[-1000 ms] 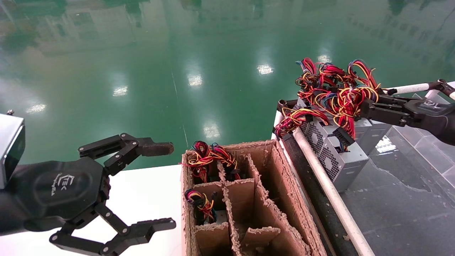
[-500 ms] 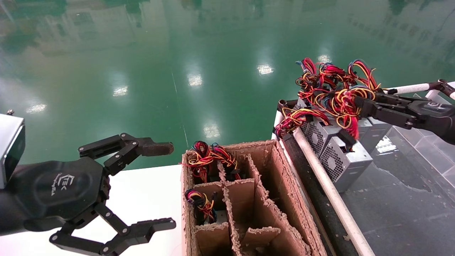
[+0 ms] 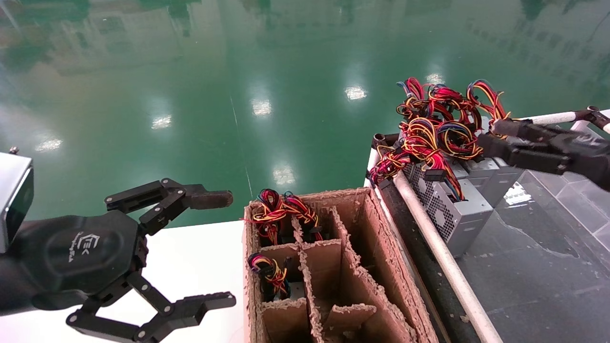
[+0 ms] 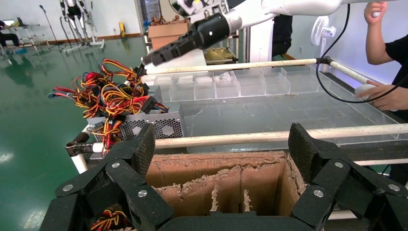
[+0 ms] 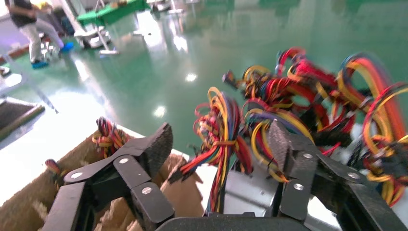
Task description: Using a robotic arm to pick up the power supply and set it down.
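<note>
The power supply (image 3: pixel 452 209), a grey metal box with a perforated grille, rests on the dark belt beside the white rail. Its red, yellow and blue wire bundle (image 3: pixel 429 138) rises above it. My right gripper (image 3: pixel 495 136) is open just right of the bundle. In the right wrist view the wires (image 5: pixel 221 130) hang loose between the spread fingers of the right gripper (image 5: pixel 219 139), above the grey box (image 5: pixel 250 192). My left gripper (image 3: pixel 228 248) is open and holds nothing, parked over the white table. The left wrist view shows the power supply (image 4: pixel 144 127) far beyond my left gripper (image 4: pixel 222 144).
A brown cardboard box with dividers (image 3: pixel 333 267) stands in front, with wired units in its far-left cells (image 3: pixel 281 209). More grey supplies (image 3: pixel 495 176) sit behind the set-down one. A white rail (image 3: pixel 438 252) edges the belt. Clear bins (image 4: pixel 231 84) and a person's hand (image 4: pixel 385 91) lie beyond.
My right gripper has opened and let go of the wire bundle, drawing back to the right. The power supply still rests on the belt. The left arm has not moved.
</note>
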